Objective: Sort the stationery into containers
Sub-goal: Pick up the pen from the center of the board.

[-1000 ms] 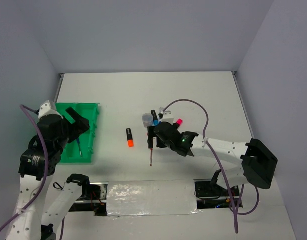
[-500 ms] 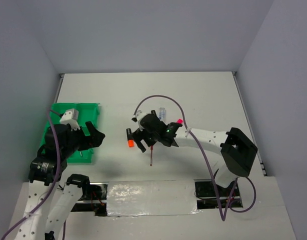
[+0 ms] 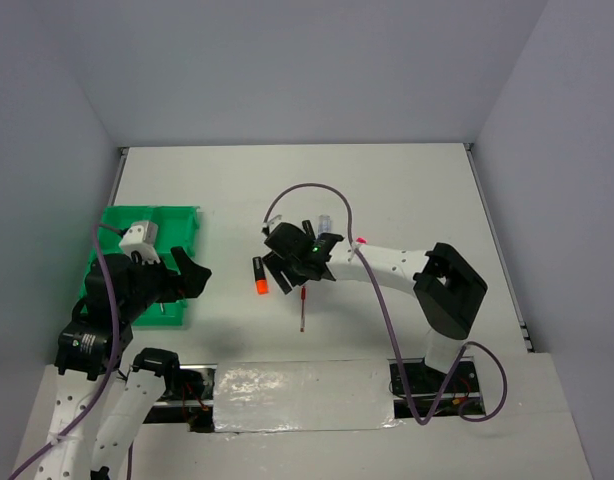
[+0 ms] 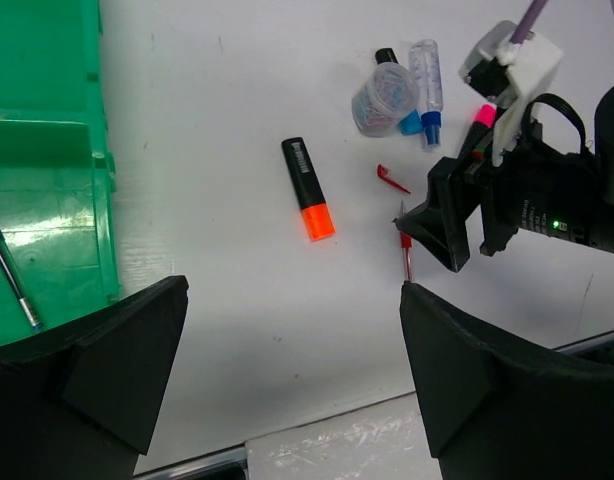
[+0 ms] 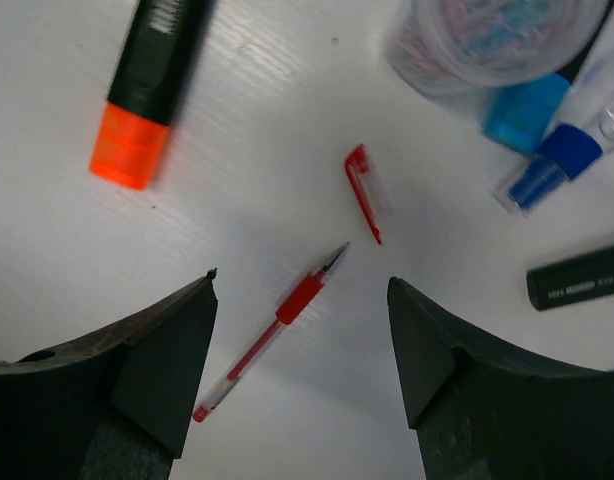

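The green tray (image 3: 177, 222) lies at the left and also shows in the left wrist view (image 4: 47, 180), with a thin blue pen (image 4: 12, 270) in it. My left gripper (image 3: 184, 273) hangs open and empty at the tray's right edge (image 4: 294, 288). An orange-black highlighter (image 3: 258, 275) lies mid-table. A red pen (image 3: 302, 310) lies below my right gripper (image 3: 285, 268). That gripper is open and empty, its fingers either side of the pen (image 5: 272, 340) from above (image 5: 302, 280). A red cap (image 5: 364, 193) lies just beyond the pen's tip.
A round clear pot (image 5: 497, 40), a blue-capped marker (image 5: 557, 160) and a black marker (image 5: 577, 277) lie close together beyond the right gripper. A pink highlighter tip (image 3: 359, 242) shows beside the right arm. A taped strip (image 3: 302, 395) runs along the near edge.
My right gripper has moved slightly left, still above the red pen near the orange highlighter. My left gripper has come down and right, off the tray, then held still.
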### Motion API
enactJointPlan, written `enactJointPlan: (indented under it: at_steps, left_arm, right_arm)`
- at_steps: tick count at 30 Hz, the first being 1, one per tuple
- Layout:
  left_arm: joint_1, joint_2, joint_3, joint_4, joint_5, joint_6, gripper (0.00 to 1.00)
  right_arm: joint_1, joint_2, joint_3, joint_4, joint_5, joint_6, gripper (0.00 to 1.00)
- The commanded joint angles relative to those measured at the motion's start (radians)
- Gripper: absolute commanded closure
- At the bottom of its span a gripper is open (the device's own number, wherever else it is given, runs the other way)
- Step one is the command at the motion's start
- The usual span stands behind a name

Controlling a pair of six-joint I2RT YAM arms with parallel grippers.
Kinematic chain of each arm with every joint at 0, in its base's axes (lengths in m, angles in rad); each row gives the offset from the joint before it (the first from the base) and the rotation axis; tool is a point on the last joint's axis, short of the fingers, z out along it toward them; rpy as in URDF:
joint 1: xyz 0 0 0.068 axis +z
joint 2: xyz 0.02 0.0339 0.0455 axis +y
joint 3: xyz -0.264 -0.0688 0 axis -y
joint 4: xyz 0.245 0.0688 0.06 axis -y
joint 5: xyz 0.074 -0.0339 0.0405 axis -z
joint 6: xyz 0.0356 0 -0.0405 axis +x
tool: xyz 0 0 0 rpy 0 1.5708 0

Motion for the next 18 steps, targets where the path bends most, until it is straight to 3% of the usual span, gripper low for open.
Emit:
enactJointPlan:
  at_steps: [1, 5, 18]
  left_arm:
    - [0.003, 0.004, -0.006, 0.046, -0.040, -0.028, 0.01]
    - [0.003, 0.002, -0.008, 0.046, -0.032, -0.021, 0.01]
    - [0.003, 0.008, -0.008, 0.043, -0.031, -0.021, 0.01]
  right_arm:
    - [-0.009, -0.049, -0.015, -0.050, 0.141, 0.265, 0.24]
    - [-0.009, -0.090, -0.149, 0.091, 0.126, 0.408, 0.29]
    - [0.043, -0.043, -0.177, 0.088, 0.128, 0.513, 0.43]
